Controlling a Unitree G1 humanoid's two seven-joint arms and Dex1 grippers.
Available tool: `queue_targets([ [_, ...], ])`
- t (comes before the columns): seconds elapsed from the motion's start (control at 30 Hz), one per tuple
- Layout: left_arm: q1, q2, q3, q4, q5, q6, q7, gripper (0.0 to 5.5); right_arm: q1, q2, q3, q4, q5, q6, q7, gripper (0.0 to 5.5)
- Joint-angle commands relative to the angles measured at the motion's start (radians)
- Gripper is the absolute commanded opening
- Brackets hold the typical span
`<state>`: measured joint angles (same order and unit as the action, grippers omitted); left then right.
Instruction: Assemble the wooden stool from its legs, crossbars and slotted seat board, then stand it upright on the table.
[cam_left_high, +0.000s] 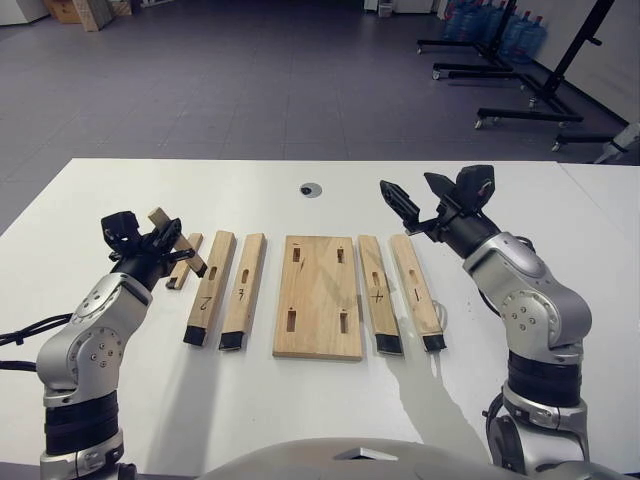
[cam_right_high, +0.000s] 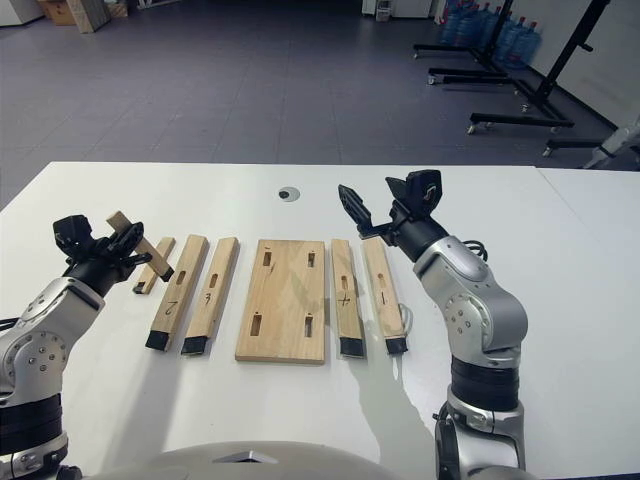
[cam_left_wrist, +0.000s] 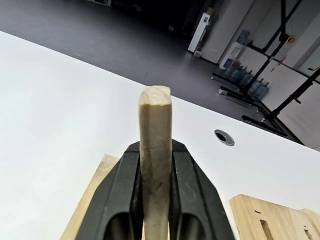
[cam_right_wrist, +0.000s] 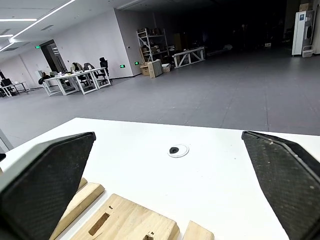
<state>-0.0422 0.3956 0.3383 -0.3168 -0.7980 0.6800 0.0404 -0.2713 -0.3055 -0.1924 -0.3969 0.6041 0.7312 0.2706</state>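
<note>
Left gripper (cam_left_high: 160, 240) pinching crossbar (cam_left_wrist: 155, 115) tight. Stick tilted, upper end poking past jaws, lower end sticking out below fingers. Second crossbar (cam_left_high: 186, 258) flat on table just under those jaws, partly covered. Right gripper (cam_left_high: 408, 190) spread wide, holding nothing, above far ends of two legs (cam_left_high: 418, 290). Seat board (cam_left_high: 318, 297) flat between both jaw pairs, two more legs (cam_left_high: 210, 287) toward left jaws. White table (cam_left_high: 200, 190), round cable hole (cam_left_high: 311, 189). Beyond: grey floor, wheeled black stands (cam_left_high: 485, 70), water bottles (cam_left_high: 500, 25).
</note>
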Motion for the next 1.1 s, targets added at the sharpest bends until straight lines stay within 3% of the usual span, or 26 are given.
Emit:
queue_targets([
  [0.03,-0.014,-0.033,0.013,0.017,0.017,-0.017,-0.013,0.39,-0.016,-0.008,0.01,0.017,-0.011,-0.01,0.008,5.38],
  [1.1,-0.024,-0.124,0.003,0.119,0.197,-0.098,-0.11,0.39,-0.031,0.0,0.045,0.03,-0.021,-0.02,0.014,5.38],
])
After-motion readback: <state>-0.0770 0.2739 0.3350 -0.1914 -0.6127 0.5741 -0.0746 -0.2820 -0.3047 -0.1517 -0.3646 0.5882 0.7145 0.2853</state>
